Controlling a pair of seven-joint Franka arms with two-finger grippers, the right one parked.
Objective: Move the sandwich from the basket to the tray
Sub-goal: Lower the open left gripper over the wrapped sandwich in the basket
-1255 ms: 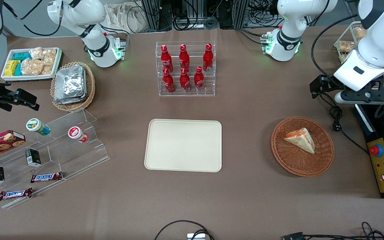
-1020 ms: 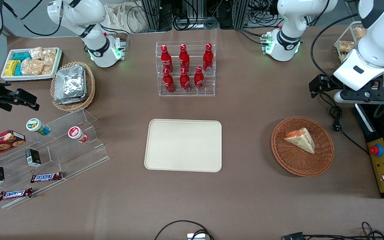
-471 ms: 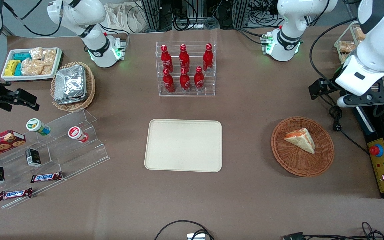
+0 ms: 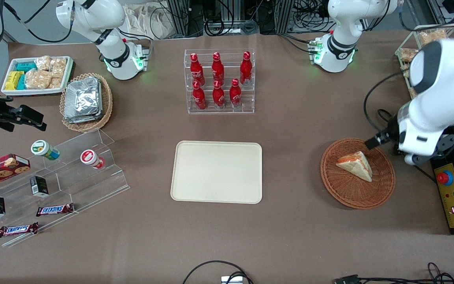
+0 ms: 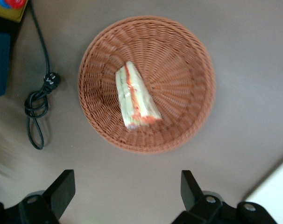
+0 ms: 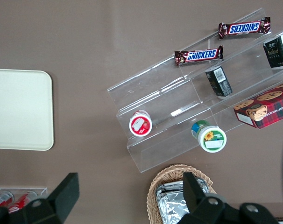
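Observation:
The sandwich point(image 4: 355, 165) point(image 5: 136, 98), a pale wedge with orange and green edges, lies in the round reddish-brown wicker basket point(image 4: 349, 199) point(image 5: 193, 56). The cream tray point(image 4: 217, 171) point(image 5: 278, 192) sits bare at the table's middle, toward the parked arm's end from the basket. My left gripper point(image 5: 127, 192) hangs open above bare tabletop just off the basket's rim, with nothing between its fingers point(image 5: 62, 189). In the front view the gripper shows past the white wrist point(image 4: 420, 136), at the basket's edge toward the working arm's end.
A black cable with a plug point(image 5: 38, 100) point(image 4: 397, 146) lies on the table beside the basket. A yellow control box with a red button point(image 4: 445, 178) stands near it. A rack of red bottles point(image 4: 219, 81) stands farther back than the tray.
The left arm has swung down and nearer to the front camera, coming to the basket's edge. Sandwich, basket and tray have not moved.

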